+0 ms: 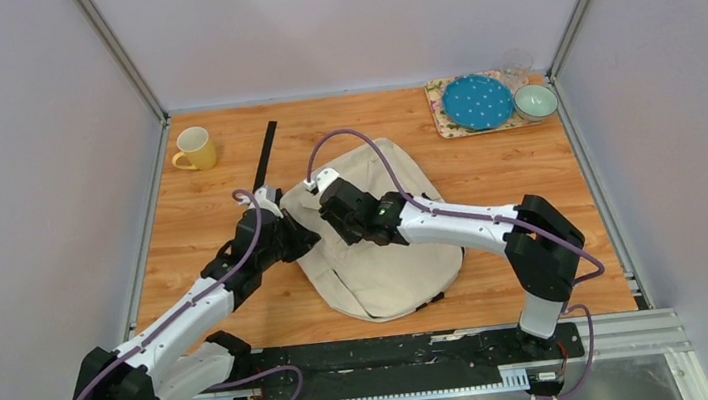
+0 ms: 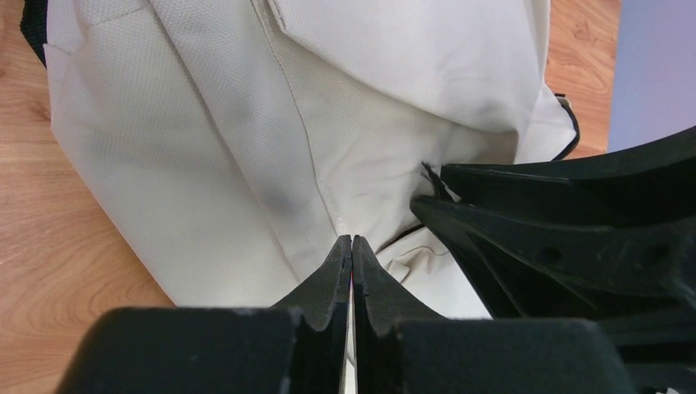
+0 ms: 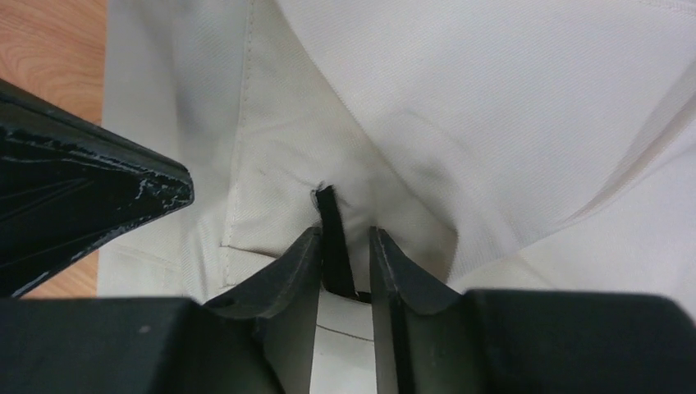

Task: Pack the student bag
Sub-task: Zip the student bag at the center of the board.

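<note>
The student bag (image 1: 387, 257) lies flat mid-table (image 1: 201, 217). At its left edge the left gripper (image 2: 351, 240) is pressed together, tips just above the fabric. Just beside it, the right gripper (image 3: 344, 232) stands partly spread around a black zipper pull (image 3: 328, 217), not clamping it.

Pale lilac walls (image 1: 330, 22) with metal corner posts (image 1: 117, 51) enclose a wooden table (image 1: 171, 221).

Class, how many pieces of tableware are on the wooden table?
4: a yellow ceramic mug at the back left; a blue dotted round plate, a pale green bowl and a clear glass at the back right. The cream fabric backpack could hide others.
</note>
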Controlling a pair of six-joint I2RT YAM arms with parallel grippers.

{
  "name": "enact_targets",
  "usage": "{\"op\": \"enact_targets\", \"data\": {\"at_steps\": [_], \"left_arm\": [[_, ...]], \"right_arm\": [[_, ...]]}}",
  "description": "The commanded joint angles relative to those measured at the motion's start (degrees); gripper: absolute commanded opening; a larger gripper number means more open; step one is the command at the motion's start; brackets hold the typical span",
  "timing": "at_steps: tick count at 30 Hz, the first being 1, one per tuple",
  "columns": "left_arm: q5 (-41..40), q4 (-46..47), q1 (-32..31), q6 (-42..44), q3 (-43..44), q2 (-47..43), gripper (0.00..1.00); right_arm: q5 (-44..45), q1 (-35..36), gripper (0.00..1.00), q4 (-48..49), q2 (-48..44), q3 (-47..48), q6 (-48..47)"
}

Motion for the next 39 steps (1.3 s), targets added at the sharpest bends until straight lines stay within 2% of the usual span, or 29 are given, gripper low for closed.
{"op": "enact_targets", "data": {"at_steps": [1, 3, 5, 6, 7, 10, 13, 21, 25, 31, 36, 37, 39], "left_arm": [[0.93, 1.9, 0.4, -0.11, 0.97, -2.06, 0.11], [1.01, 1.55, 0.31, -0.1, 0.88, -2.5, 0.17], [1.1, 1.46, 0.4, -0.1, 0.62, -2.68, 0.31], [1.19, 1.46, 0.4, -0.1, 0.53, -2.85, 0.38], [1.36, 1.46, 0.4, -0.28, 0.1, -3.03, 0.51], [1.63, 1.37, 0.4, -1.95, -1.39, -3.47, 0.69], [2.33, 2.6, 0.4, -4.06, -3.41, -3.56, 0.75], [4.18, 9.28, 0.4, -7.84, -7.02, 0.39, 0.78], [3.13, 18.13, 0.4, -9.24, -9.66, 1.1, 0.79], [3.38, 26.58, 0.4, -9.94, -10.28, 4.7, 0.79], [5.32, 32.66, 0.4, -12.58, -11.95, 6.98, 0.71], [5.93, 32.05, 0.4, -12.59, -11.25, 7.51, 0.65], [7.34, 32.05, 0.4, -12.41, -10.55, 8.74, 0.6]], "right_arm": [[3.82, 0.43, 0.25, 1.42, 1.07, 2.42, -0.8], [4.35, 0.43, 0.09, 1.6, 1.16, 2.51, -0.71], [4.44, 0.43, 0.0, 1.68, 0.89, 2.43, -0.28], [4.44, 0.43, 0.0, 1.95, 0.63, 2.25, -0.1], [4.35, 0.43, 0.0, 2.21, 0.37, 1.64, 0.25], [4.18, 0.43, 0.0, 3.61, -1.39, 0.23, 2.01], [2.34, 0.43, 0.0, 5.46, -3.67, -1.88, 3.94], [-1.17, 0.43, 0.0, 8.53, -8.51, -5.57, 9.3], [-3.55, 0.43, 0.0, 8.37, -9.83, -6.01, 10.54], [-6.2, 0.43, 0.0, 8.54, -10.27, -7.07, 12.38], [-6.37, 0.43, 0.0, 7.66, -10.88, -7.77, 11.6], [-6.72, 0.52, 0.0, 7.57, -10.88, -7.77, 11.33], [-7.25, 0.43, 0.0, 7.49, -11.23, -8.12, 11.15]]}}
